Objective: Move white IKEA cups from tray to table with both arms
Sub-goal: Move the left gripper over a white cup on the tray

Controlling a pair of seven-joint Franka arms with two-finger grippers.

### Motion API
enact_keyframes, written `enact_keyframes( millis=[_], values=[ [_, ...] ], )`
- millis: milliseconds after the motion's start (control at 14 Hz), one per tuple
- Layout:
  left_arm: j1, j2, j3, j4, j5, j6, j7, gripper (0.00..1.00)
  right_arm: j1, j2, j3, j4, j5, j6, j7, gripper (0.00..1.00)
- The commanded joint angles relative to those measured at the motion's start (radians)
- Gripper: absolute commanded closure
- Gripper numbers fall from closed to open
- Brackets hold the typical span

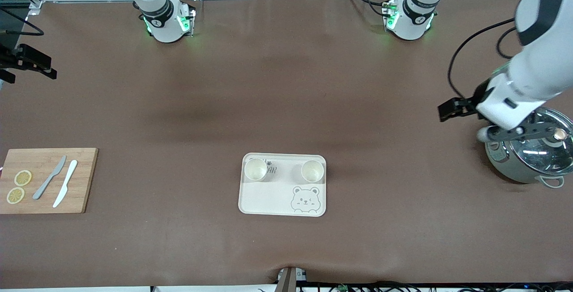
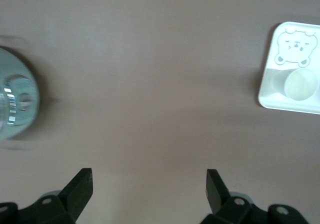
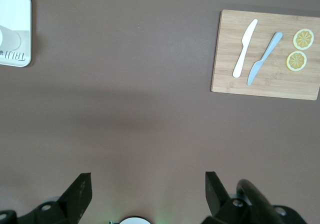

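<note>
Currently both cups stand upright on the tray [image 1: 268,202], along the edge farther from the front camera: one cup [image 1: 255,169] toward the right arm's end of the surface [image 1: 286,95], the other cup [image 1: 312,171] toward the left arm's end, well apart from each other. Neither has reached the brown surface yet.

Handling, as a judgement: each cup looks small, light and rigid, with a smooth, slightly tapered wall – likely slippery under hard fingers and easy to tip. Take hold across the body just below the rim, fingers on facing sides, and lift straight up so the raised tray edge is cleared. The tray itself may slide if a cup is dragged.

Left tool [image 2: 149,184]: released, fingers spread wide, grasping nothing, hanging over the surface beside a steel pot [image 1: 530,151] at the left arm's end.

Right tool [image 3: 148,186]: likewise released and empty – over bare surface, with a cutting board [image 3: 265,54] carrying two knives and lemon slices in its wrist view
</note>
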Motion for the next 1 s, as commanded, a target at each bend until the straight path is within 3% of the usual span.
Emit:
enact_keyframes(
  millis=[0,286,643,929],
  values=[
    [-0.061,0.022,0.0,-0.056,-0.008,0.08,-0.115,0.0,-0.046,0.006,0.016,0.004,-0.008,0.0,-0.004,0.0],
    [-0.165,0.048,0.0,-0.171,-0.006,0.261,-0.309,0.0,-0.066,0.028,0.016,0.029,0.017,-0.001,-0.009,0.0],
    [-0.254,0.158,0.0,-0.188,0.006,0.436,-0.563,0.0,-0.053,0.092,0.021,0.067,0.014,0.017,-0.012,0.0],
    [-0.295,0.227,0.001,-0.247,0.008,0.645,-0.639,0.0,-0.057,0.173,0.022,0.068,0.023,0.062,-0.012,0.0]
  ],
)
